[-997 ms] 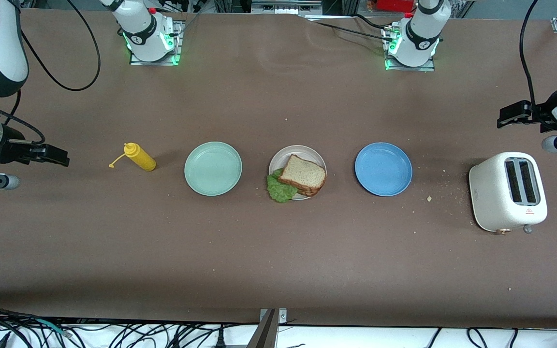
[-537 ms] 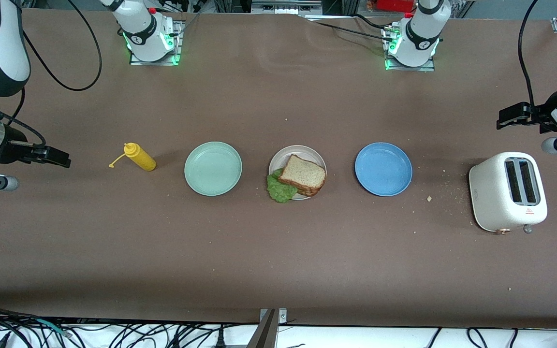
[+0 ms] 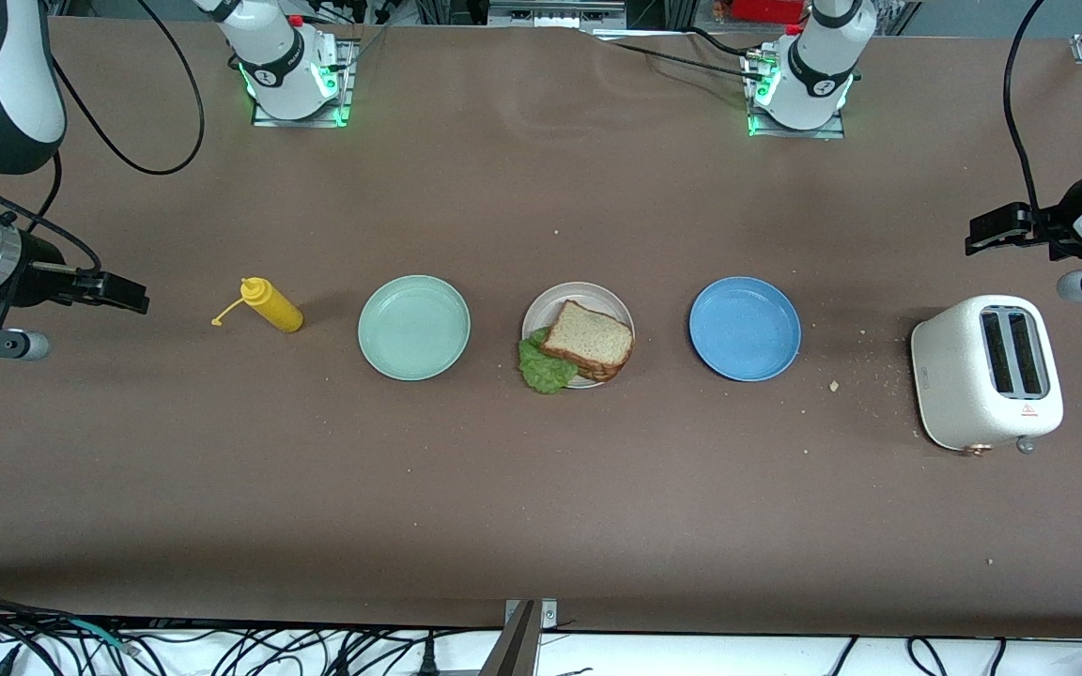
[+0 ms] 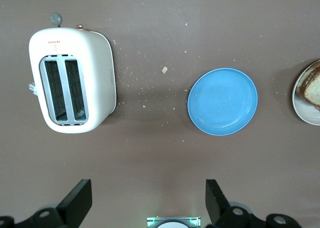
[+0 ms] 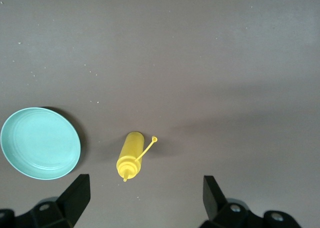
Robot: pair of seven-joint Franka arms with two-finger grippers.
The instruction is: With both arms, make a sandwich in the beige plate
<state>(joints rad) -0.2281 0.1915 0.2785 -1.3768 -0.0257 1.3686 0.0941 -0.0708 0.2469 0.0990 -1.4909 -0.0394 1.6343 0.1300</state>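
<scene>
Finishing looks right: sandwich (image 3: 586, 345) sits on beige plate (image 3: 546, 310) mid-tabletop; left gripper (image 4: 145, 204) and right gripper (image 5: 142, 200), wide and empty, should hold clear at the ends.

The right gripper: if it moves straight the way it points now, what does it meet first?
The right gripper is open and points down at the table. Probably it meets bare table first, just beside the yellow mustard bottle toward the right arm's end; depth is unclear.

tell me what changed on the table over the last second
The right gripper, open and empty, drifted a little toward the mustard bottle. The left gripper hangs open above the toaster, barely shifted. The sandwich on the beige plate and the other plates stayed put.
</scene>
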